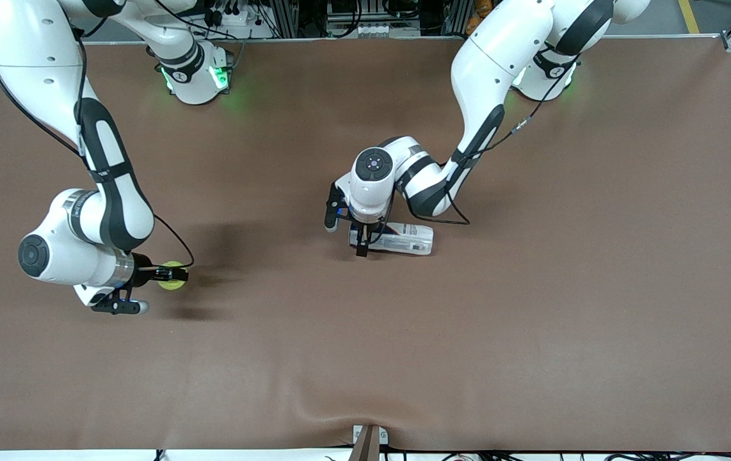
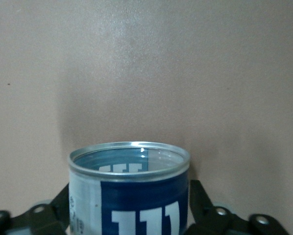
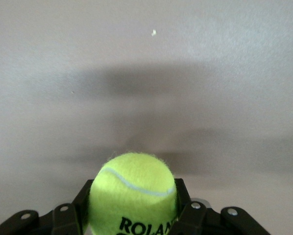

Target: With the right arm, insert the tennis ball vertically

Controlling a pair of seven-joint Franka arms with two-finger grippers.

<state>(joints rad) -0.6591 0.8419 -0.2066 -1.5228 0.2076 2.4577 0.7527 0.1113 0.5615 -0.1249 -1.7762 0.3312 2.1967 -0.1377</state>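
Fuzzy yellow-green tennis ball: pinched in right gripper, above the brown table toward the right arm's end.

Clear blue-labelled plastic can: lying mid-table, left gripper straddling its open end, grip unconfirmed.

Risk: can slipping when uprighted, spoiling vertical insertion.

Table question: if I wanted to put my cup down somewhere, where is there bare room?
Bare table runs along the front camera's edge and at the left arm's end. It is crowded mid-table, where the left gripper straddles the lying can, and where the right gripper holds the tennis ball.
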